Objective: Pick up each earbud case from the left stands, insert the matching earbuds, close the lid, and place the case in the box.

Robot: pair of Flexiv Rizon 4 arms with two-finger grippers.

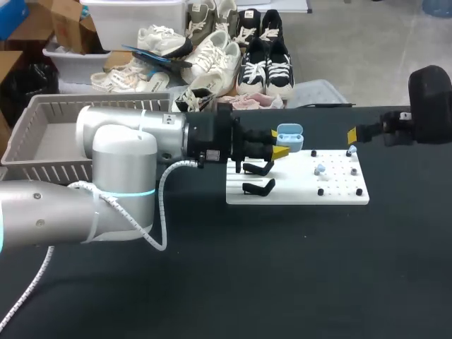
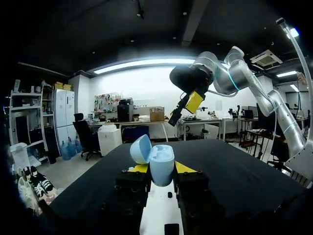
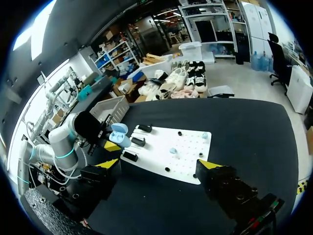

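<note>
The pale-blue earbud case (image 1: pixel 289 135) sits with its lid swung open, held at the twelve o'clock edge of the white board (image 1: pixel 296 192). The left claw (image 2: pixel 161 169) has it: the left wrist view shows both yellow-tipped fingers pressed to the case's sides, narrowly spread, with the open cup facing up. Whether the case is fully clear of its stand is hard to tell from the head view. Just toward seven o'clock of it, black stands (image 1: pixel 258 168) on the board's left half are bare.

Out at the board's three o'clock half, small blue earbuds (image 1: pixel 319 169) rest among the peg holes. The right claw (image 3: pixel 158 165) hangs near the board's two o'clock corner, its fingers spread wide with nothing between them (its own wrist view looks out past them across the board). The grey box (image 1: pixel 49 141) waits at nine o'clock on the dark desk (image 1: pixel 282 268), behind the left arm.

The step in hand looks like the handover from picking up to filling: case presented, lid open, buds not yet in. The next move likely falls to the right claw, which must drop onto one earbud, pinch it lightly by its sides, and carry it to the matching socket without nudging the lid shut.
</note>
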